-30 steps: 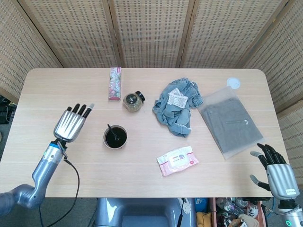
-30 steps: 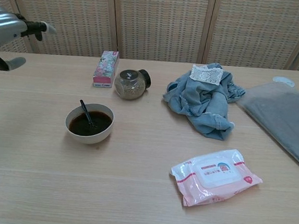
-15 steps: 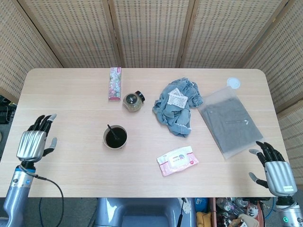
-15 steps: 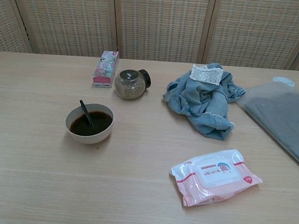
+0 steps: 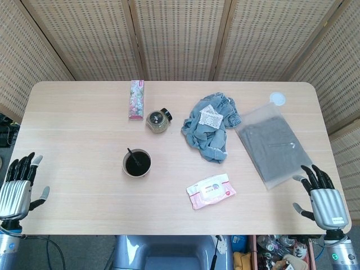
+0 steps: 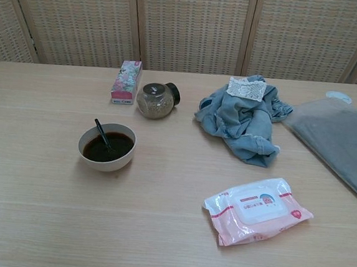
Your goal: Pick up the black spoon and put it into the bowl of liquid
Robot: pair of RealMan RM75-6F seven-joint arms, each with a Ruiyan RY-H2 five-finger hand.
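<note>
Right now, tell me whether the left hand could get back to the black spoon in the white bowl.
Probably yes. The left hand sits open over the table's front-left corner, and only bare tabletop lies between it and the white bowl, where the black spoon handle sticks up clear of the liquid.

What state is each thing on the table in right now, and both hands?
Spoon: standing in the bowl's dark liquid.
Bowl: upright, holding liquid.
Jar: lying on its side, lid on.
Wipes: flap closed.
Cloth: crumpled.
Left hand: open, empty.
Right hand: open, empty.
</note>
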